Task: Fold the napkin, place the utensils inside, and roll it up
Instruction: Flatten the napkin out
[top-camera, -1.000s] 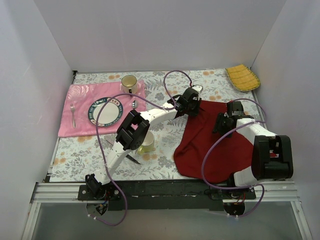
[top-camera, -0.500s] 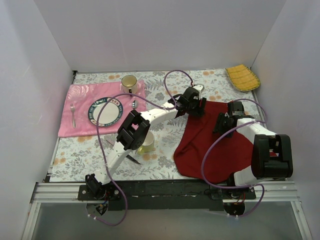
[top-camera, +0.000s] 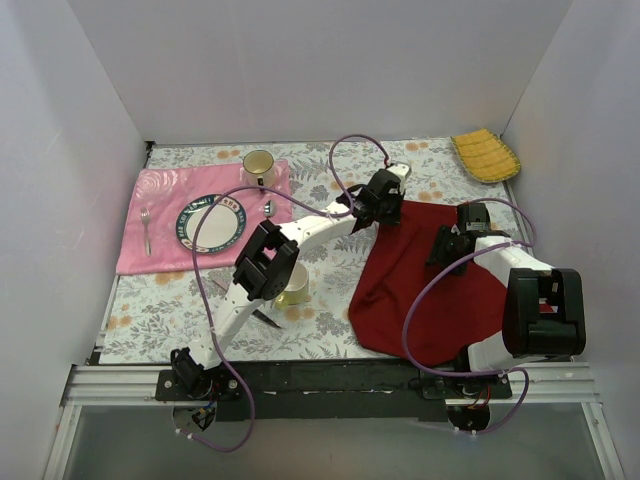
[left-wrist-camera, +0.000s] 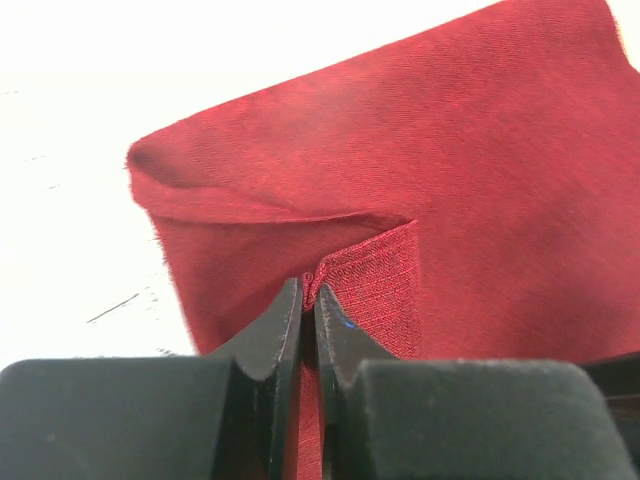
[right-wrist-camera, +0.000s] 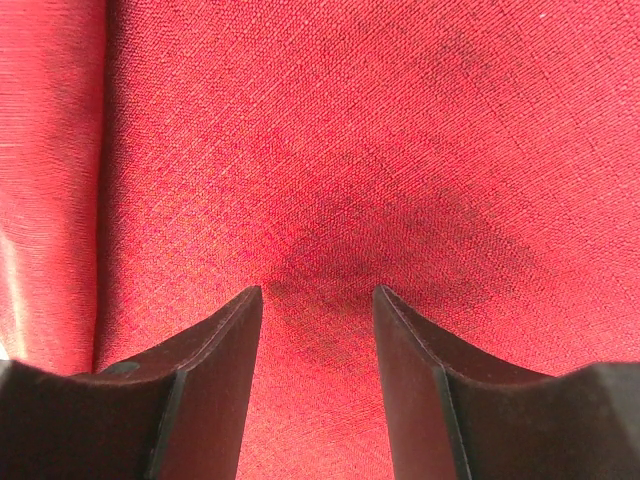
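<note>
the left hand (left-wrist-camera: 308, 290) is seen pinched shut on a hemmed corner of the napkin (left-wrist-camera: 450, 160). its two black, wedge-shaped jaws are pressed together with only the stitched edge of the cloth between them. the corner is raised and turned over, so that a soft, rounded fold is formed to the left of the jaws.

the right hand (right-wrist-camera: 318, 295) is held open at a middling width just over the same cloth, and nothing is gripped by it. its two black tapered jaws stand apart, and a dark shadow is cast on the weave between them.

one napkin is counted: a plain dark red cloth of coarse, visible weave, spread on the right half of the worktop (top-camera: 160, 310) with its near edge close to the front. the pinched corner is its far left one.

the worktop is covered with a pale floral print. on its left side one glossy pink cloth (top-camera: 160, 250) is laid flat. one round plate (top-camera: 210, 222) with a dark patterned rim and one pale mug (top-camera: 259, 165) are set on it.

three utensils are counted. one thin silver fork (top-camera: 146, 228) lies on the pink cloth left of the plate. one small silver utensil (top-camera: 268, 209), too small to be told further, lies at the cloth's right edge. one slim dark knife (top-camera: 265, 318) lies on the floral print, partly hidden under the left arm.

one yellowish cup (top-camera: 293, 290) is seen just beside the knife. one yellow ribbed cloth (top-camera: 485, 155) lies at the far right corner, well apart from the rest.
</note>
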